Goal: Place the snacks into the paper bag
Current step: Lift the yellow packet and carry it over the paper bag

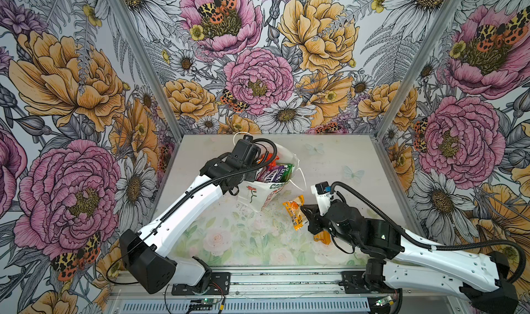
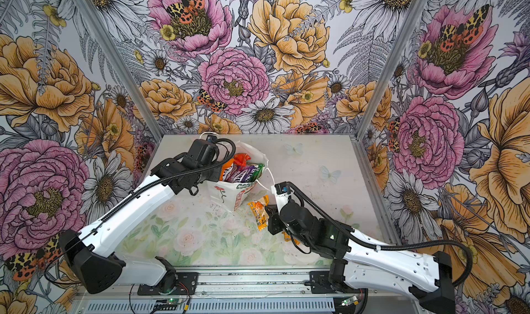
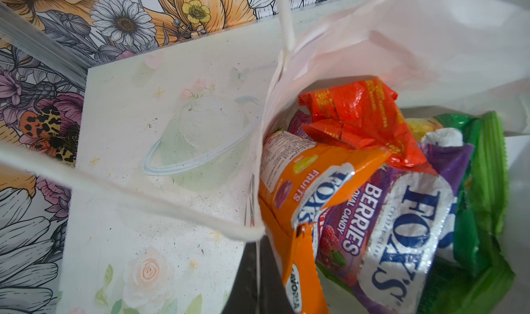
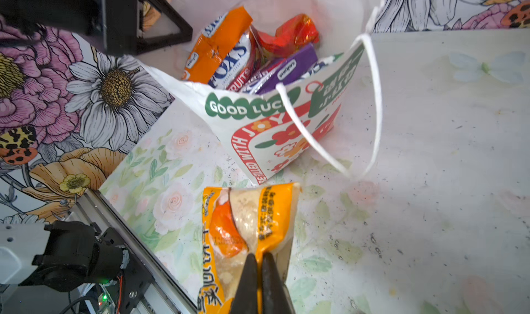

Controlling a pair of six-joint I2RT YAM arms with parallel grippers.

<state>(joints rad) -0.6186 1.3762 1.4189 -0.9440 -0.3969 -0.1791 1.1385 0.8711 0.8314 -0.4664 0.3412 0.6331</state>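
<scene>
Right jaws clamped on end of pack, just beside bag on desk. Lift clear of rim and drop it by red packet; bag looks nearly full. Left jaws closed, seemingly on bag rim. Cord may snag. Sachet lies under right arm.

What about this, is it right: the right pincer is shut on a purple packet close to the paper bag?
Not quite. The right pincer is shut on an orange packet, not a purple one, close to the paper bag. The right wrist view shows the colour plainly.
</scene>
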